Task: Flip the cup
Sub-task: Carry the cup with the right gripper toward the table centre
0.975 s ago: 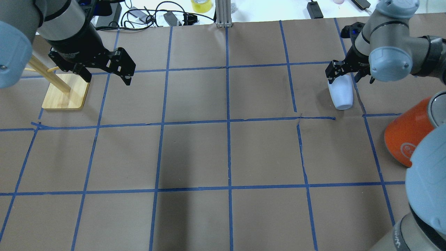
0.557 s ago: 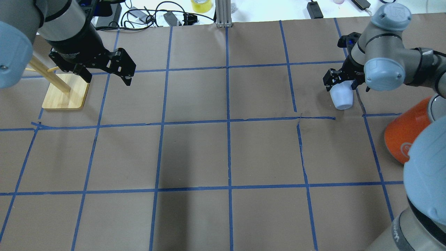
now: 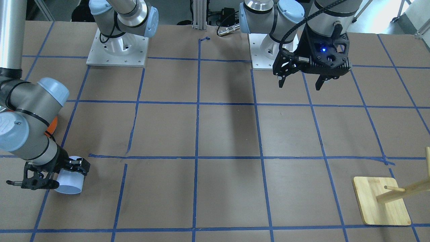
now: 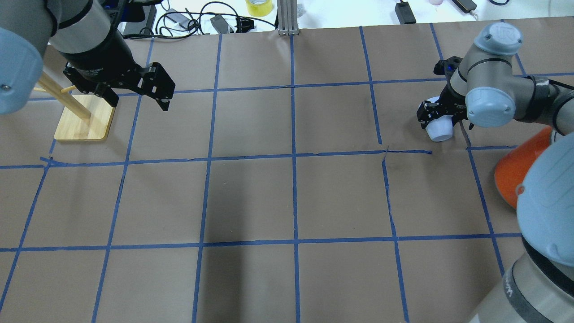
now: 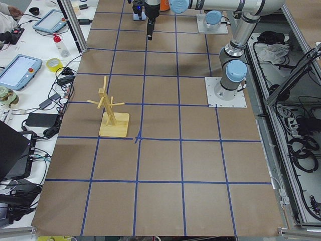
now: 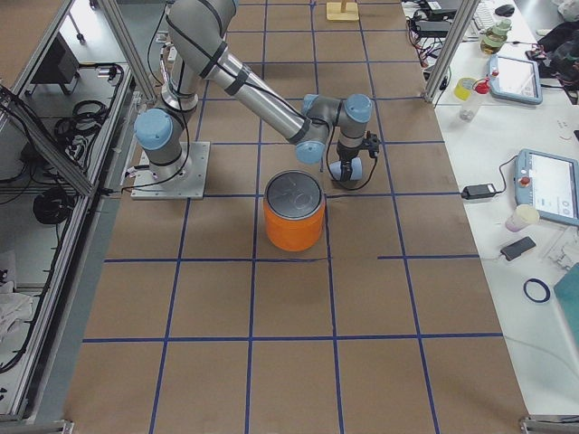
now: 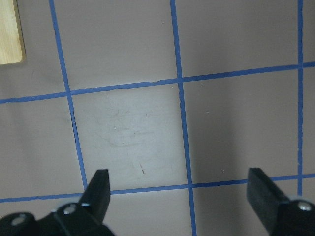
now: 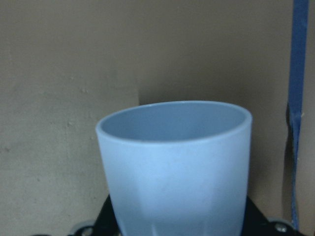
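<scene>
Now pinches the cup [image 4: 440, 131] at far right in the right gripper [image 4: 441, 117], just taking hold of it where it stands upright, evidently to flip it.

Orange can [image 6: 294, 231], silver lid [image 6: 294, 192], upright; wooden peg stand [image 5: 113, 124] well apart; blue tape grid [image 4: 294, 155].

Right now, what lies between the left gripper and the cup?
Nothing stands there: between the left gripper and the cup is only bare brown paper crossed by blue tape lines, as the overhead view shows.
</scene>
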Controlling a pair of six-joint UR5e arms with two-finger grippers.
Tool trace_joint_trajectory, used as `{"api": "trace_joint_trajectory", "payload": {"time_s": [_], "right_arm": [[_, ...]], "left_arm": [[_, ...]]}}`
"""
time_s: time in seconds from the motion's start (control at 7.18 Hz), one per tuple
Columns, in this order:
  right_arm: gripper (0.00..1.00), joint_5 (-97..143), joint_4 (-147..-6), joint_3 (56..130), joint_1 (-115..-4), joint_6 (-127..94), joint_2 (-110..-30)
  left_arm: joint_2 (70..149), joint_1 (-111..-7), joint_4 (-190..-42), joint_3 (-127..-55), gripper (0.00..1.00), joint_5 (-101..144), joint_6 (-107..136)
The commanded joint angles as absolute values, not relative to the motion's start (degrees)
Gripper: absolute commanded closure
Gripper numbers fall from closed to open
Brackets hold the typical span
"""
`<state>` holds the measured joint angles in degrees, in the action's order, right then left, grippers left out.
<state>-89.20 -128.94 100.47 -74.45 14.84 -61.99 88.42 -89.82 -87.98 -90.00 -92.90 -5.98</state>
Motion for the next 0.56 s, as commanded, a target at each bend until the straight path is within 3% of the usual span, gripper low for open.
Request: {"api": "trace_joint_trajectory", "payload": {"time_s": [0.0,0.42], "right_arm": [[0.40,-88.60,-128.76,99.76,-75.23,15.72,-64.23],[0.40,-82.62,-127.97,99.93,-86.52,21.45,-68.64]], "left_arm": [[88.42,-89.82,-87.89,-90.00,0.00,-92.90,-5.98],[88.42,-89.74,-87.80,-89.91,0.00,-92.90,-6.06]]}}
